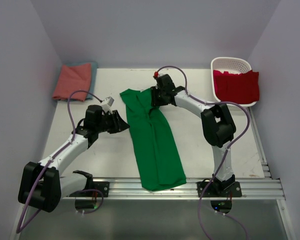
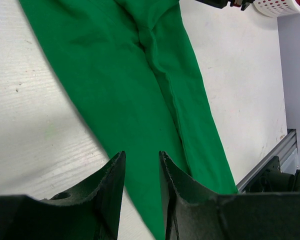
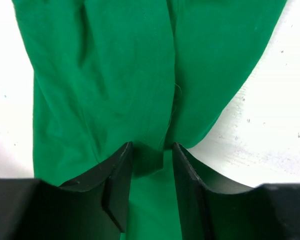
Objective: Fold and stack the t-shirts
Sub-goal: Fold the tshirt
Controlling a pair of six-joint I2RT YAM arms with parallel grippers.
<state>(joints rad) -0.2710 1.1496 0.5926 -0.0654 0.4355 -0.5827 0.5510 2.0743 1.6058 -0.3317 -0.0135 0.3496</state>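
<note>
Nearest me: the metal rail (image 1: 250, 186) w/ both arm bases bolted on. The bottom end of the green shirt (image 1: 155, 145) laps onto it.

The shirt lies mid-table as a long narrow strip running from the far centre down to the rail. Both sides are folded in and meet along a crease down the middle, so I'd say the lengthwise folds are done and the cross folds aren't.

- **Right gripper (image 3: 152, 147):** at the far (collar) end, on that crease. It has a narrow gap w/ a tuck of green cloth visible between the fingers, not pinched. My read is it's there to lift that end and carry it toward the rail.
- **Left gripper (image 2: 141, 157):** just beside the strip's left edge, about a third of the way down. The jaws stand a little apart w/ nothing between them, only cloth and tabletop visible past the gap. It's prob. placed to pin or catch that edge while the other end moves.

The stack spot looks like the far left corner. A pink shirt (image 1: 72, 80) sits folded there on a blue shirt (image 1: 93, 66), w/ only the blue one's edge showing. At far right a red shirt (image 1: 237, 86) hangs out of the white basket (image 1: 231, 62), unfolded.

The table (image 1: 105, 155) is white, scuffed and speckled. Plain pale walls close it in on 3 sides.
</note>
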